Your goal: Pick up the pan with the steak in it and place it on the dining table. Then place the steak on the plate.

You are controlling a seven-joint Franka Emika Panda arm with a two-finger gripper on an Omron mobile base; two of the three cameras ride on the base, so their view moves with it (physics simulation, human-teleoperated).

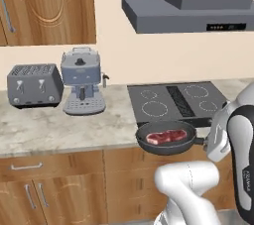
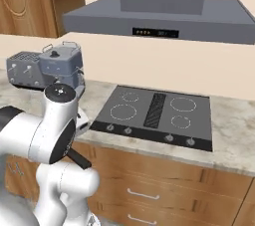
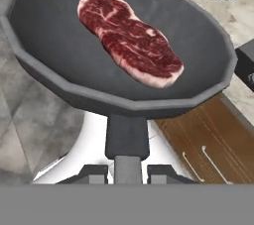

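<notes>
The dark round pan (image 1: 166, 140) hangs in the air just in front of the wall counter's edge, below the cooktop. The red steak (image 1: 166, 136) lies flat in its middle. My gripper (image 1: 205, 141) is at the pan's right side, shut on the black handle. In the hand view the pan (image 3: 59, 55) spreads out above my gripper (image 3: 128, 171), the steak (image 3: 131, 38) lies across it, and the handle (image 3: 127, 137) runs down between the fingers (image 3: 94, 173). The dining table and the plate are out of view.
A black cooktop (image 1: 176, 101) is set in the marbled wall counter (image 1: 44, 130), under a grey hood (image 1: 198, 6). A toaster (image 1: 34, 85) and a coffee machine (image 1: 83, 81) stand to the left. Wooden drawers (image 1: 49, 184) lie below the counter.
</notes>
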